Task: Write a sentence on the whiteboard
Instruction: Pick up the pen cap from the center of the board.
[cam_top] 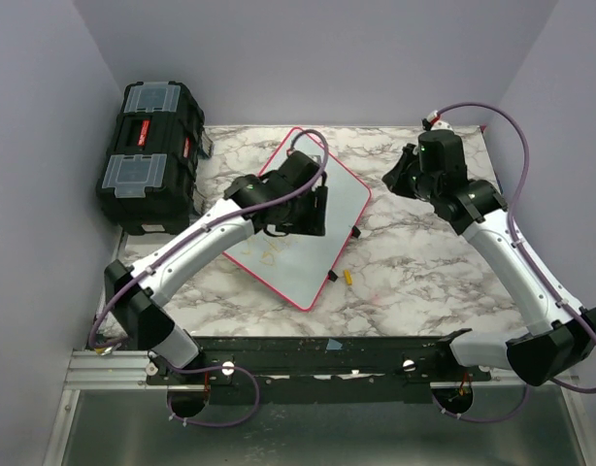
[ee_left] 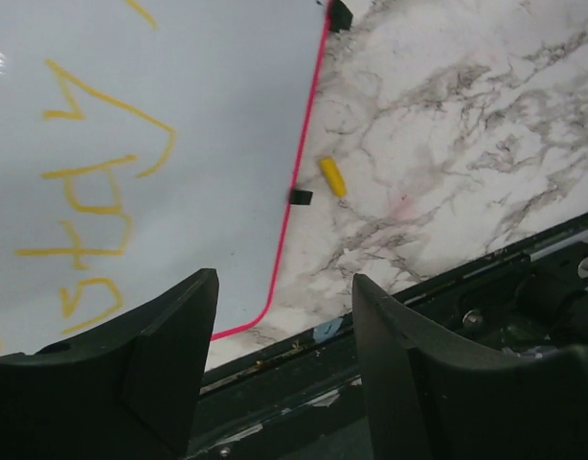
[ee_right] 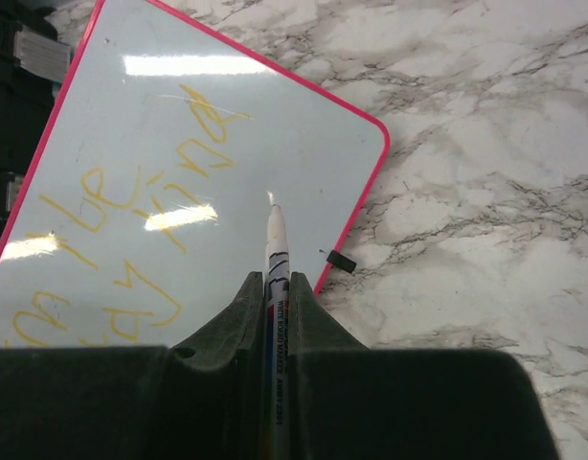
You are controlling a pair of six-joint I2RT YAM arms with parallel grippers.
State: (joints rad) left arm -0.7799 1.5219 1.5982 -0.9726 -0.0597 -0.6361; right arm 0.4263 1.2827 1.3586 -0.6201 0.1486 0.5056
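The whiteboard (cam_top: 290, 264) lies tilted on the marble table, with a pink frame and small black clips (ee_left: 300, 196) on its right edge. The sentence (ee_right: 131, 240) runs across it in yellow handwritten letters (ee_left: 93, 201). My left gripper (cam_top: 313, 218) hovers over the board's middle, its jaws open and empty (ee_left: 284, 316). My right gripper (cam_top: 400, 178) hangs off the board's far right corner. It is shut (ee_right: 276, 287) on a white marker (ee_right: 275, 254), whose tip points at the whiteboard (ee_right: 275, 125) from above. A yellow cap (ee_left: 331, 176) lies on the table beside the board's right edge.
A black toolbox (cam_top: 148, 155) stands at the back left, next to the board's far corner. The black base rail (cam_top: 308, 354) runs along the near table edge. Grey walls close in the left, right and back sides.
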